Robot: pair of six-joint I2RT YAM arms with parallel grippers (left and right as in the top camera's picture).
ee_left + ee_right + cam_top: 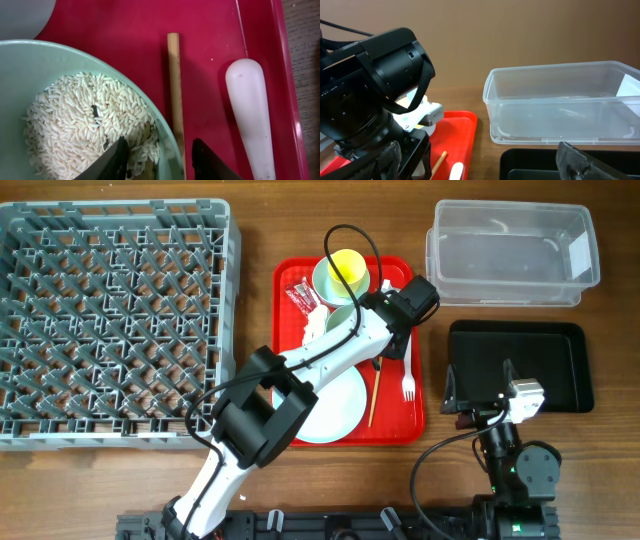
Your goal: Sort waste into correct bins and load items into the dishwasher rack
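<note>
On the red tray (125, 25), the left gripper (159, 155) stands part-open astride the right rim of the mint-green bowl (30, 65); one finger in the rice (85, 120), one outside by the chopstick (174, 90).

red serving tray (392, 426): mid-table | wooden table (258, 240): brown

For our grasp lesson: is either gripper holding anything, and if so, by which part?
Nothing is gripped. The left gripper straddles the rim of the mint-green bowl, jaws apart; the right gripper is open and empty.
</note>
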